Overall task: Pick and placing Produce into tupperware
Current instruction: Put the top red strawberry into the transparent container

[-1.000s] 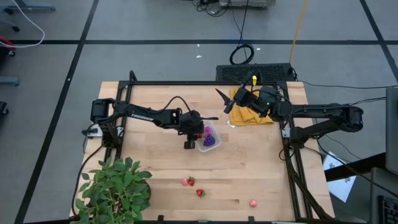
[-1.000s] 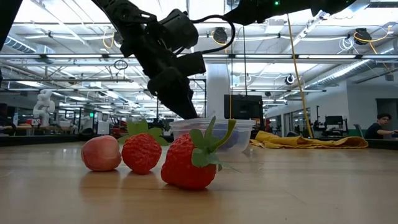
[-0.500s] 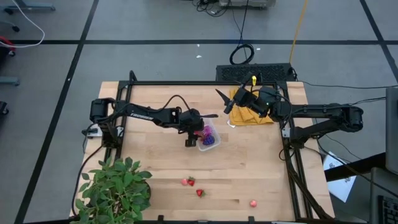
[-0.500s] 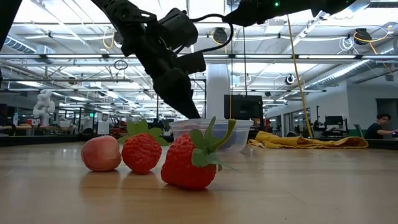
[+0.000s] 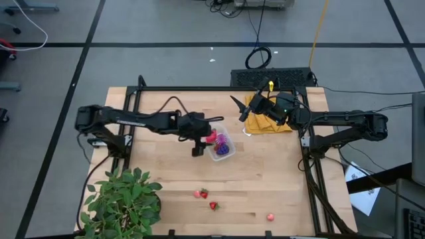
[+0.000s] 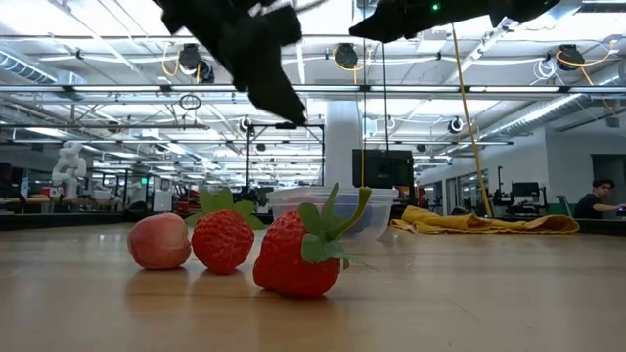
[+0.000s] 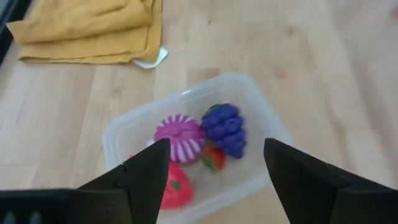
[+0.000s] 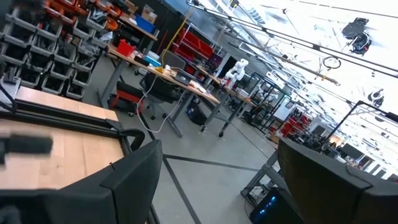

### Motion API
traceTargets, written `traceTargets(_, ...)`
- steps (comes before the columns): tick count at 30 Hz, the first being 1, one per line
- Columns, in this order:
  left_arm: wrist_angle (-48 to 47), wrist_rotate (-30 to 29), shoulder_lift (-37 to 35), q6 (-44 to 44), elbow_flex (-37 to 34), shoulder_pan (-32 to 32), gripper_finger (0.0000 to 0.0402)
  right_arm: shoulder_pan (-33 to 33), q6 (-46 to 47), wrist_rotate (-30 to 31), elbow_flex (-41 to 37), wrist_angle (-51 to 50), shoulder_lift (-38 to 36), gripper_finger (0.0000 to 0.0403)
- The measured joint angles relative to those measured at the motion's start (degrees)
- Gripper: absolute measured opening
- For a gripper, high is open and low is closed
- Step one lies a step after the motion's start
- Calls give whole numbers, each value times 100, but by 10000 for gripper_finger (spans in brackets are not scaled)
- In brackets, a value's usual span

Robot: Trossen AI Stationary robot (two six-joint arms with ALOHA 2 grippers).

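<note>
Hovering open and empty over the tupperware (image 5: 220, 147) at frame centre, left gripper (image 7: 214, 180) sees grapes (image 7: 226, 129), spiky fruit and strawberry inside; strawberries (image 5: 201, 194) and a pink piece (image 5: 270, 216) remain lower frame; right gripper (image 5: 240, 106) idles open.

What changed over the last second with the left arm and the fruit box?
The left claw rose off the clear box, open and empty; a red fruit now shows in the box. The four fruits near the front edge, the yellow cloth and the right claw stayed put.
</note>
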Motion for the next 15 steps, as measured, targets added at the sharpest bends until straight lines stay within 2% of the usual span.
traceTargets(4, -179, -2, -453, -214, 0, -276, 260, 0, -4, 0, 0, -34, 0, 307)
traceTargets(10, -249, -51, -785, -80, 0, -592, 266, 0, -153, 0, 0, -29, 0, 307)
traceTargets(15, -213, -749, -1172, 157, 0, -520, 257, 0, -252, -2, 0, 175, 0, 307)
